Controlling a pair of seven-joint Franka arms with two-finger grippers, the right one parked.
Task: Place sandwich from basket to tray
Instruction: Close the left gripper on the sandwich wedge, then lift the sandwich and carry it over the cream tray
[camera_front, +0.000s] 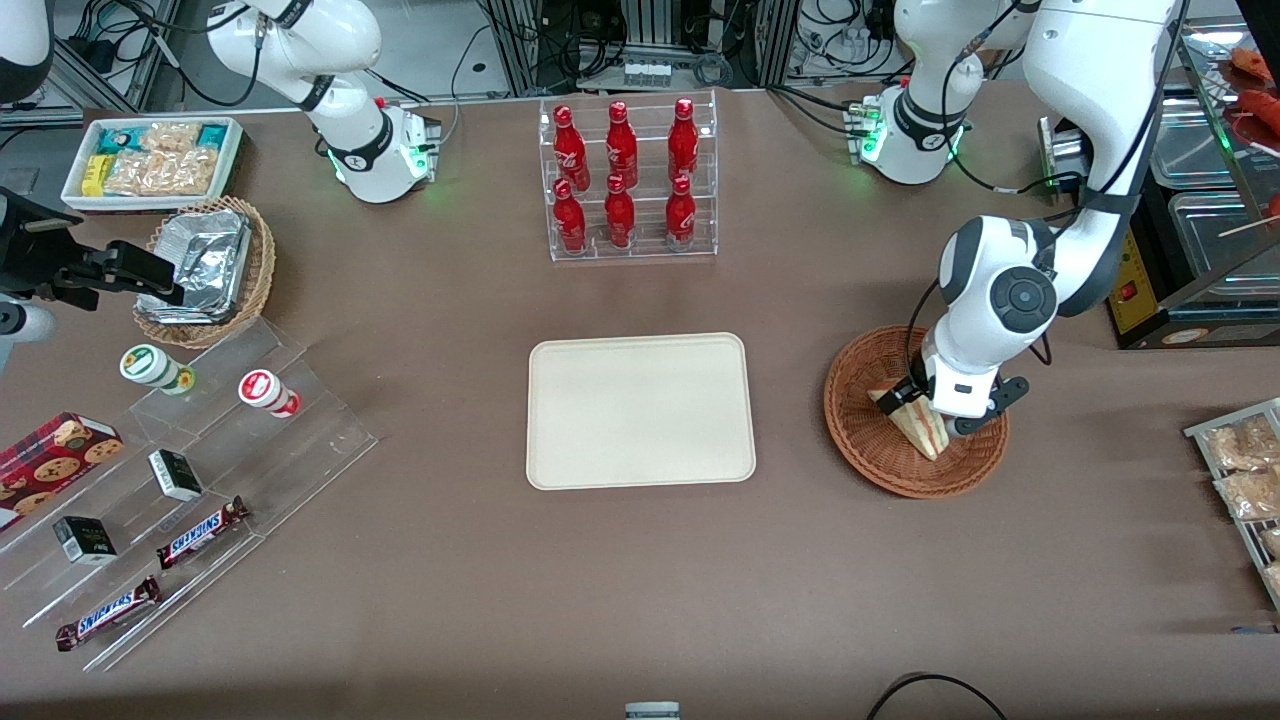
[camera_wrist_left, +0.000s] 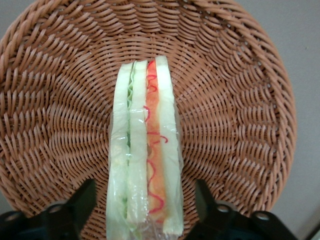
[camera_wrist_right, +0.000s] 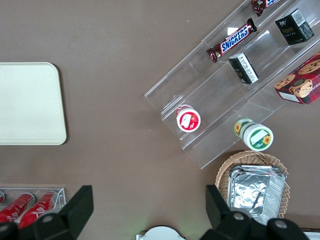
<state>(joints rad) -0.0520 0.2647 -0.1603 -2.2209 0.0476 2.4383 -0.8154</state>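
The sandwich (camera_front: 922, 427) lies in the round reddish-brown basket (camera_front: 862, 440), toward the working arm's end of the table. In the left wrist view the sandwich (camera_wrist_left: 145, 130) shows its cut edge, with pale bread, green and red-orange layers under clear wrap, on the woven basket (camera_wrist_left: 230, 100). My gripper (camera_wrist_left: 145, 187) is open just above the basket. One black finger (camera_wrist_left: 84, 200) stands on each side of the wedge, with a gap on both sides. In the front view the gripper (camera_front: 925, 402) sits low over the sandwich. The cream tray (camera_front: 640, 410) lies flat at the table's middle, beside the basket.
A clear rack of red bottles (camera_front: 630, 180) stands farther from the front camera than the tray. Toward the parked arm's end are a tiered acrylic shelf (camera_front: 200, 470) with snacks, a wicker basket of foil containers (camera_front: 205, 265) and a white snack bin (camera_front: 150, 160). A rack of packets (camera_front: 1245, 470) sits near the basket.
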